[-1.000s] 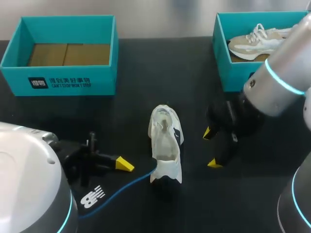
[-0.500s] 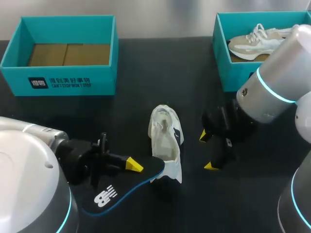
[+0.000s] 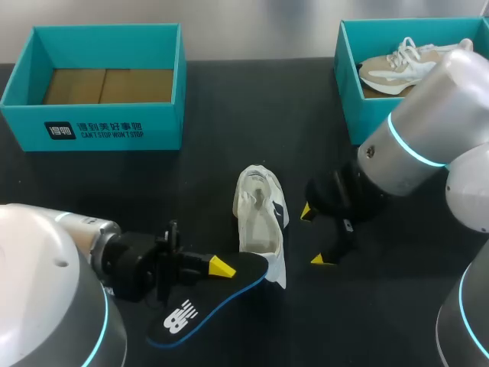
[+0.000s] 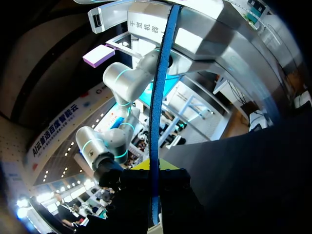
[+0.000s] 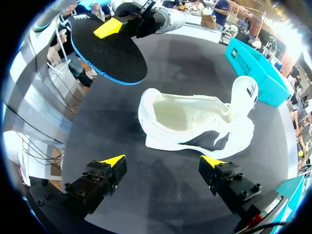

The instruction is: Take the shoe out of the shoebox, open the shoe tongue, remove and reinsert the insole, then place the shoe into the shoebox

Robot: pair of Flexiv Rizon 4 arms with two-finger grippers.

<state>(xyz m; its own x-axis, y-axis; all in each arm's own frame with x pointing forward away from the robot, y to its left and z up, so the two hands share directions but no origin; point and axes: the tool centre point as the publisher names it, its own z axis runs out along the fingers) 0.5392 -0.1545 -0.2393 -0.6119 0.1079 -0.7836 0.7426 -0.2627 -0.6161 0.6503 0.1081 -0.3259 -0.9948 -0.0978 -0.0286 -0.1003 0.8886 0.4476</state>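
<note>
A white shoe lies on the dark table's middle, its opening facing up. My left gripper is shut on a black insole with a blue edge, whose front end hangs in the air above the shoe's near end. In the left wrist view the insole shows edge-on, running out from between the fingers of the left gripper. My right gripper stands open just right of the shoe. The right wrist view has the shoe ahead of the open right gripper, with the insole and the left gripper beyond.
A teal shoebox with brown card inside stands at the back left. A second teal shoebox at the back right holds a beige shoe with white laces. My right arm passes in front of that box.
My left gripper has carried the insole rightward, its front end still held above the shoe. My right gripper has shifted a little left, closer to the shoe, still open.
</note>
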